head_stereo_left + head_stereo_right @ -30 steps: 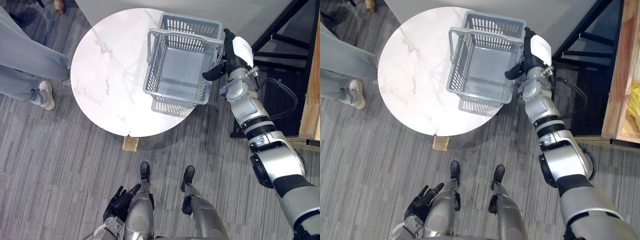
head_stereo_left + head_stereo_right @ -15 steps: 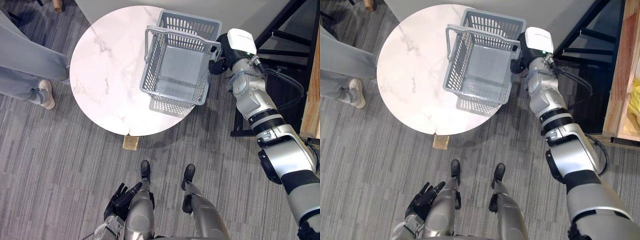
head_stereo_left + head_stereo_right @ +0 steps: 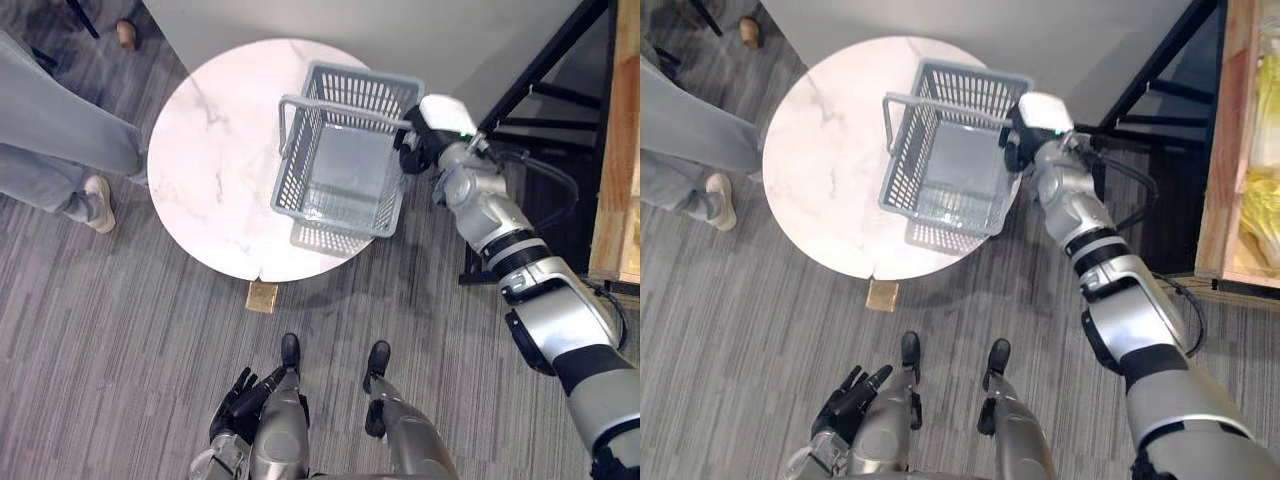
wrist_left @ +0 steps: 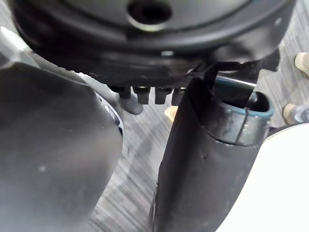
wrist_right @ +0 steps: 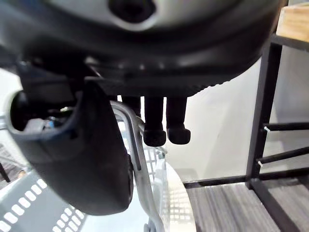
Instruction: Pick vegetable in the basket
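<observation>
One round white marble table (image 3: 215, 170) sits in the upper middle of the frame. On its right half stands one grey mesh basket (image 3: 293, 165), its plain grey bottom in sight and its single hoop handle (image 3: 340, 110) lying across the top.

The right hand (image 3: 412, 152) reaches in from the right side and meets the upper right corner of the basket, where the handle joins the rim. In the right wrist view a grey bar of the basket runs between the thumb (image 5: 72, 159) and the curled fingers (image 5: 154, 125). The hand appears to pinch it, though the contact itself is hard to make out from so close.

The left hand (image 3: 238, 398) hangs at the bottom edge, left of centre, well apart from the table, fingers loose and spread, holding nothing.

One person stands at the left edge: two grey trouser legs (image 3: 60, 150) and one pale shoe (image 3: 100, 203). One small wooden block (image 3: 262, 296) lies just beyond the table's lower edge. A black metal frame (image 3: 545, 60) fills the upper right corner, and one wooden crate (image 3: 1230, 150) runs down the right edge.
</observation>
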{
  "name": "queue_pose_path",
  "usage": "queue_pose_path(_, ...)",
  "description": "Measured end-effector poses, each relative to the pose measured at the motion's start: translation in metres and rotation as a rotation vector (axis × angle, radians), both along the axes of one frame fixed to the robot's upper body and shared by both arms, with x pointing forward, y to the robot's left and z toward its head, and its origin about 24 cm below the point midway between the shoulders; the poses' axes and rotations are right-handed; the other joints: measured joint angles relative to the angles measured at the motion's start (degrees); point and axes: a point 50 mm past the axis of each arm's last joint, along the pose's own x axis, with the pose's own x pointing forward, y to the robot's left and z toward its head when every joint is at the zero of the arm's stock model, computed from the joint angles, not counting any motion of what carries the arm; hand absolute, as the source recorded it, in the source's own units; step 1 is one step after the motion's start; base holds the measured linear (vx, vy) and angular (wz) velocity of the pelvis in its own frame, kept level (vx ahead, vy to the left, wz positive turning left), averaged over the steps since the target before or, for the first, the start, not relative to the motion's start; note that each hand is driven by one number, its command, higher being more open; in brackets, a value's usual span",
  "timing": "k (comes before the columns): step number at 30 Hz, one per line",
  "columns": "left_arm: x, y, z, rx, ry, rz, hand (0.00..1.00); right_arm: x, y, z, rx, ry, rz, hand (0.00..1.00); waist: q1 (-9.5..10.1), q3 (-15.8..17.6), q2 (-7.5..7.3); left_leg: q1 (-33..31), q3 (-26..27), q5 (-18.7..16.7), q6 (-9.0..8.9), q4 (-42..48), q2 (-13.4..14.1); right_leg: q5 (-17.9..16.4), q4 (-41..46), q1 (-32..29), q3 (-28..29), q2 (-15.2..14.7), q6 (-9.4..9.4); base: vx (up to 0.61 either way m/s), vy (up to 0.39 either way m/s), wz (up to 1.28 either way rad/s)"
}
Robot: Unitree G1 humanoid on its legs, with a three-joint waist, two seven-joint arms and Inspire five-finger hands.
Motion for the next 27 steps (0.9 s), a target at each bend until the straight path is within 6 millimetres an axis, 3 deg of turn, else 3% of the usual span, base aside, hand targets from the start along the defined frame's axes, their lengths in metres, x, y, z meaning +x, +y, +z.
queue_pose_path(4,-0.007,-0.002,-0.006,0.015,0.051,-0.019,1.0,-0.005,0.017,-0.041,0.083,0.156,0.071,0.0,-0.16,-3.5,0.36,2.1,1.3,0.0,0.0,-0.6,0.1,0.0,-0.1,1.3,1.0,0.5,0.01,-0.02,0.01,-0.14)
queue_pose_path(12,-0.021,-0.003,-0.015,0.047,0.157,-0.043,1.0,-0.023,0.056,-0.102,0.299,0.384,0.194,0.0,-0.81,-10.3,0.11,5.5,2.9,0.0,-0.06,-0.7,0.5,0.0,-0.5,4.2,2.0,0.9,0.01,-0.03,0.02,-0.07)
queue_pose_path(16,-0.023,-0.004,-0.017,0.068,0.197,-0.056,1.0,-0.038,0.074,-0.128,0.463,0.469,0.232,0.0,-2.41,-12.2,-0.4,6.5,3.8,-0.5,-0.34,-0.7,0.4,0.2,-0.6,4.8,3.0,0.9,0.34,-0.07,0.041,-0.1)
queue_pose_path(21,-0.023,0.0,-0.02,0.09,0.253,-0.039,1.0,-0.051,0.086,-0.131,0.638,0.486,0.262,0.0,-4.37,-13.1,-1.57,7.4,6.8,-0.7,-0.22,-0.7,0.3,2.2,-2.3,4.7,6.3,1.2,0.68,-0.07,0.046,-0.33)
queue_pose_path(27,-0.027,-0.001,-0.024,0.086,0.309,-0.008,1.0,-0.071,0.057,-0.135,0.902,0.397,0.194,0.0,-7.26,-14.7,-1.86,8.7,9.7,-1.3,-0.58,-0.8,0.7,2.7,-2.3,4.5,9.5,2.0,0.8,-0.02,0.024,-0.28)
